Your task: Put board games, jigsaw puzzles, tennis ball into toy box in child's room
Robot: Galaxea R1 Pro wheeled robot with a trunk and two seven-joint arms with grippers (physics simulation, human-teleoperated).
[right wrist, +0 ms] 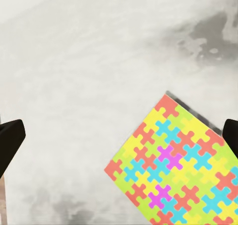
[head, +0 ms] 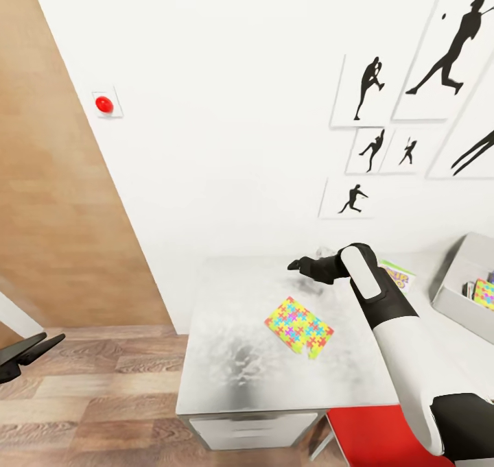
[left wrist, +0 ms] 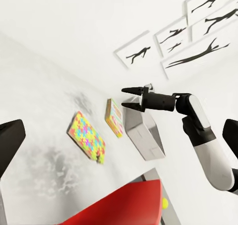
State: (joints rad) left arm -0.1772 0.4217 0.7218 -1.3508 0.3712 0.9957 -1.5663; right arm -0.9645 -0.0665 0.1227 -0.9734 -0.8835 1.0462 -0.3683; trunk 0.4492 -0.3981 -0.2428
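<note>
A bright jigsaw puzzle box (head: pixel 299 326) lies flat on the pale grey table (head: pixel 226 357); it also appears in the right wrist view (right wrist: pixel 173 170) and the left wrist view (left wrist: pixel 88 137). My right gripper (head: pixel 296 265) hovers open above the table just beyond the puzzle's far edge, holding nothing. A second colourful box (head: pixel 400 276) lies behind my right forearm. The grey toy box (head: pixel 456 302) stands at the table's right end with a colourful item (head: pixel 486 293) inside. My left gripper (head: pixel 31 349) is open, low at the far left, away from the table.
A red chair (head: pixel 370 439) stands against the table's front right. A drawer (head: pixel 254 429) sits under the tabletop. The white wall behind carries black silhouette pictures (head: pixel 367 90) and a red button (head: pixel 103 104). A wooden panel (head: pixel 48 199) is at left. A small yellow-green thing (left wrist: pixel 164 202) shows beside the chair.
</note>
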